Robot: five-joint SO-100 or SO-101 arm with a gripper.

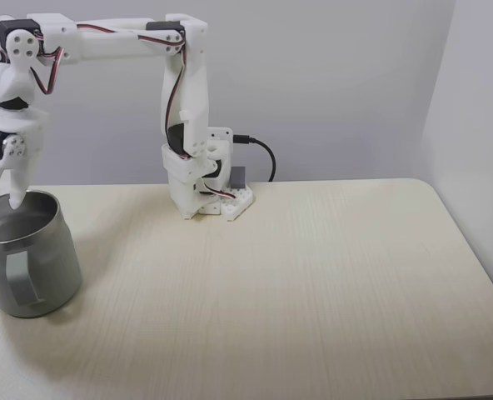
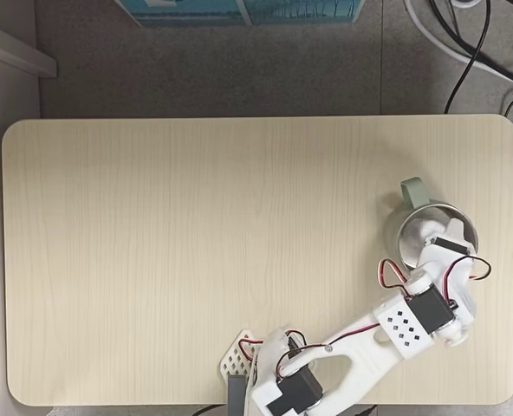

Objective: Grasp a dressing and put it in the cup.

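Observation:
The cup (image 1: 32, 267), a grey brushed-steel mug with a strap handle, stands at the table's left edge in a fixed view (image 1: 32, 267) and near the right edge in the fixed view from above (image 2: 448, 207). My white gripper (image 1: 1, 204) hangs over the cup's mouth with its fingertips dipping just inside the rim. The fingers stand apart, so the gripper (image 2: 436, 236) is open, and I see nothing held between them. The dressing is hidden; no white roll lies on the table, and the gripper blocks my look into the cup.
The arm's base (image 1: 206, 200) is bolted near the table's back edge, with a black cable behind it. The light wooden tabletop (image 1: 296, 283) stretches bare to the right of the cup. Cables (image 2: 482, 43) lie on the floor beyond the table.

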